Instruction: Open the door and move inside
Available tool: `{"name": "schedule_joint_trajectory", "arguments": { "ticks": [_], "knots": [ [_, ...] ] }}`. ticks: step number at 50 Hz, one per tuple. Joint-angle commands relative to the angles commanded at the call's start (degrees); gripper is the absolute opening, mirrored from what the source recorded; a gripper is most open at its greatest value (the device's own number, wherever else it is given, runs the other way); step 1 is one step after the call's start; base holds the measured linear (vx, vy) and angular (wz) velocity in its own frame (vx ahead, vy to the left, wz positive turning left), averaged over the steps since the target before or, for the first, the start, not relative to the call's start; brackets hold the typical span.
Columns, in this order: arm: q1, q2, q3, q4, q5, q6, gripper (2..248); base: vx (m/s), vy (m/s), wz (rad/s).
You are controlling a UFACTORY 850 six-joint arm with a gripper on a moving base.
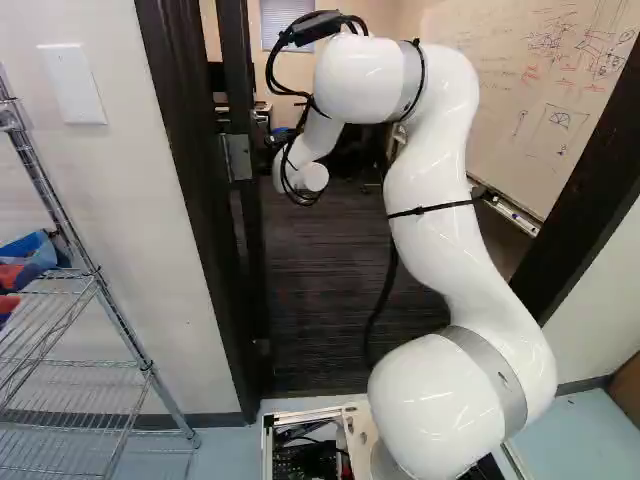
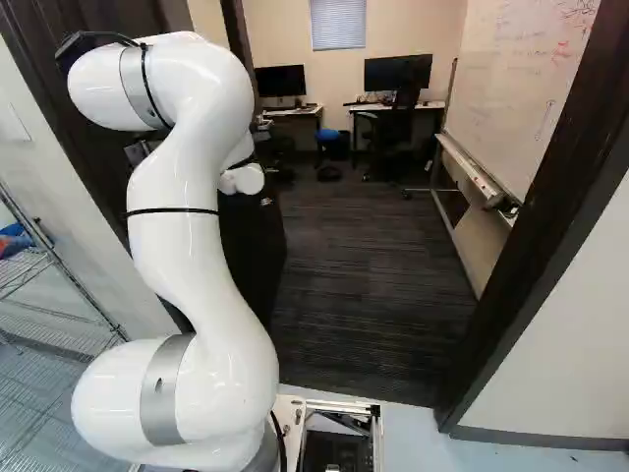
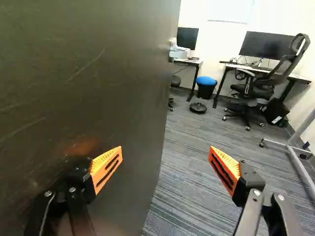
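In the wrist view, the dark door [image 3: 83,78] stands swung inward, its free edge running between the two fingers' sides. My gripper [image 3: 165,160] is open with nothing held; one orange-padded finger is close beside the door face, the other out over the carpet. Whether that finger touches the door, I cannot tell. The right base view shows the door [image 2: 254,251] beyond my arm, left of the opening. A metal hinge [image 1: 238,157] sits by the dark door frame [image 1: 190,170] in the left base view. Both base views have the gripper hidden behind the wrist joint.
Right of the opening rises the other frame post [image 2: 536,231]. Past it, a whiteboard [image 2: 511,108] on a wheeled stand lines the right side. Desks with monitors [image 3: 268,46] and an office chair [image 3: 256,88] stand at the back. A wire shelf [image 1: 80,365] stands left outside.
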Motion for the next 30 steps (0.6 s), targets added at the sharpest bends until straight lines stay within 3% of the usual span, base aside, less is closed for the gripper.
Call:
{"name": "schedule_joint_trajectory", "arguments": {
  "ticks": [30],
  "knots": [
    [0.47,-0.48,-0.65,-0.51,0.0,0.0,247,0.0,0.0,0.0]
  ]
}}
